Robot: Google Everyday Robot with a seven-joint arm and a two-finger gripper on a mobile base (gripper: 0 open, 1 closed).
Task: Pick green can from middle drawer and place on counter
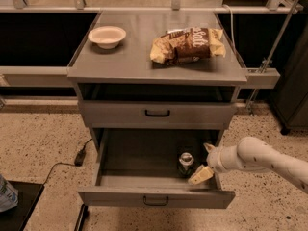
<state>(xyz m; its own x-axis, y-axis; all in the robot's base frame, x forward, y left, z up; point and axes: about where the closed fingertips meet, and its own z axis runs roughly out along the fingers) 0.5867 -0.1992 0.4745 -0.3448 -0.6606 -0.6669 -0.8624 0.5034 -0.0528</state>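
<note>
Warm, dim light falls from above on the desk [130, 57], brightest toward 12 o'clock. The drawer [144, 158] at 6 o'clock lies in deep shadow; only the can [186, 159] top glints. My gripper [203, 161], toward 5 o'clock with fingers spread, shows pale beside it.

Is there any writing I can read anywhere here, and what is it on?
"Salt": white letters on the chip bag on the counter; its other print is blurred.
The green can in the middle drawer: markings too small to read.
The pincer, open just right of the can: no writing seen.
</note>
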